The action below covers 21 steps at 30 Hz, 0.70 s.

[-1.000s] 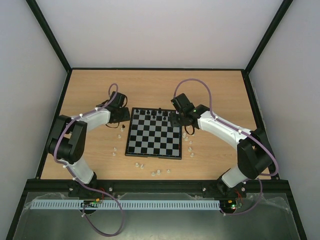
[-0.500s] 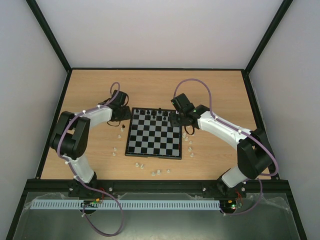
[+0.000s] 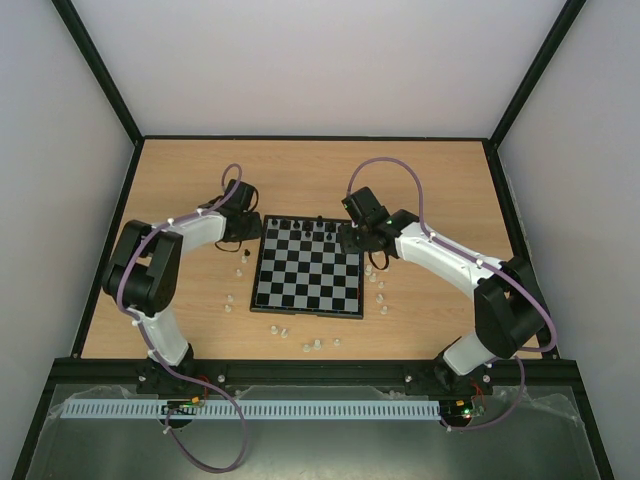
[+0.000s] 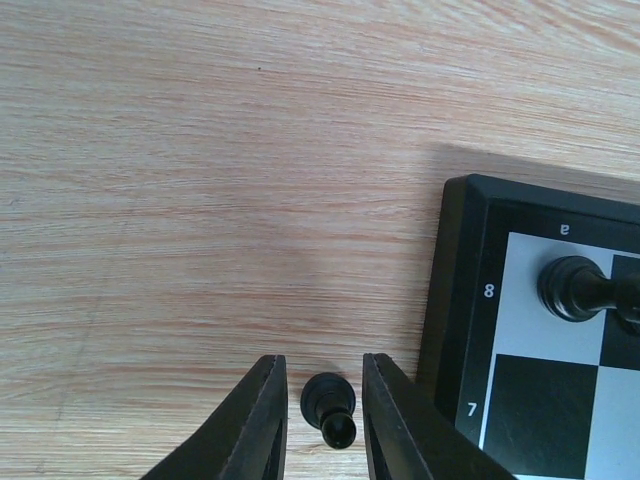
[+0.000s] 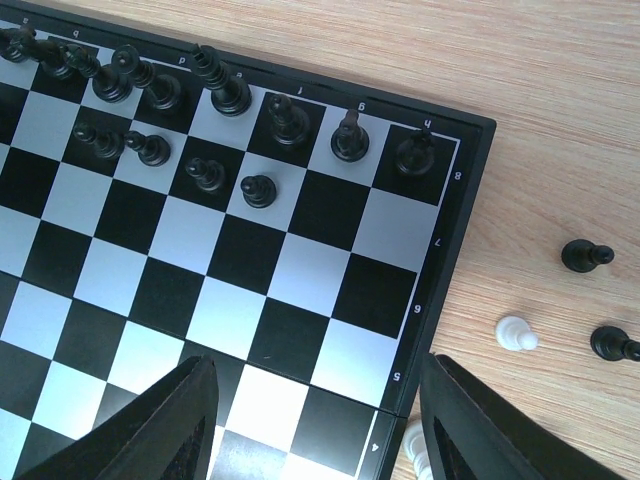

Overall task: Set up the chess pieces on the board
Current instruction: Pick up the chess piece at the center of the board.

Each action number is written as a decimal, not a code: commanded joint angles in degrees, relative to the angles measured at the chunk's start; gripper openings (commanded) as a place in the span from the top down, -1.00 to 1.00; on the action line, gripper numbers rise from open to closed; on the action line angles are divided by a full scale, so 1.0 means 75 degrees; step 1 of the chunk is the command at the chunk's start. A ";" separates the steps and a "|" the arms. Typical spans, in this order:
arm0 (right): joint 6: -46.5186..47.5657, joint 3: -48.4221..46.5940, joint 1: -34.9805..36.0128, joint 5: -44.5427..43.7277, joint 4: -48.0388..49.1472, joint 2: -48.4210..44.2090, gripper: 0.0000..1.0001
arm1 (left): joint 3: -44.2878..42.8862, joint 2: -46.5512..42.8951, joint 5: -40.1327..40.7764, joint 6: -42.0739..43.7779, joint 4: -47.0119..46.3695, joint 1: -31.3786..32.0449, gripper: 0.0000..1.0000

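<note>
— Where is the left tool?

— Low over the bench, just outside the board, by the corner marked a and 8. Its fingers flank a single black pawn. A sliver of wood shows on either side, so they are narrowly parted and not pinching it.

— And the pawn's long axis?

— In the wrist view its base lies toward the far side and its head toward the near edge. Whether it stands or lies on its side cannot be told. It sits just beside the frame, level with row 7, whose corner square is bare. A black piece occupies the corner square of row 8.

— The right tool?

— Spread wide with nothing between its fingers, above the board near the right edge. The back-rank men fill the far row, and a short row of pawns stands in front of them — the squares toward the right edge are bare.

— Room around the edges?

— Two loose black pawns and a whitish pawn stand off the right edge. More whitish men dot the bench before the near edge. A broad strip of bench runs beyond the far edge.
</note>
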<state>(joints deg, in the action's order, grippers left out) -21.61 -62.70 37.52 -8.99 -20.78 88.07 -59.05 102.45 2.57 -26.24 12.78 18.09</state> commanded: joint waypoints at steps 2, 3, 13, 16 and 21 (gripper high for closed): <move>0.0081 0.0107 0.0002 0.0053 -0.0071 0.0060 -0.12 | -0.0182 0.0227 0.0194 0.0077 0.0215 0.0083 0.53; 0.0080 0.0119 0.0002 0.0035 -0.0077 0.0058 -0.12 | -0.0186 0.0226 0.0221 0.0080 0.0231 0.0106 0.55; 0.0068 0.0204 0.0002 0.0100 -0.0007 0.0037 -0.12 | 0.0000 0.0147 0.0360 0.0054 0.0288 0.0214 0.70; 0.0068 0.0226 0.0002 0.0097 -0.0009 0.0015 -0.11 | 0.0011 0.0062 0.0411 0.0062 0.0349 0.0231 0.86; 0.0057 0.0272 0.0001 0.0055 0.0006 -0.0023 -0.11 | 0.0006 -0.0224 0.0548 0.0071 0.0617 0.0266 0.95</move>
<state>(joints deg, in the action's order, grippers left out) -21.61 -61.84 37.52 -8.49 -20.21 88.07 -59.09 103.26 5.10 -25.96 14.00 19.70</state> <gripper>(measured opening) 0.559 0.090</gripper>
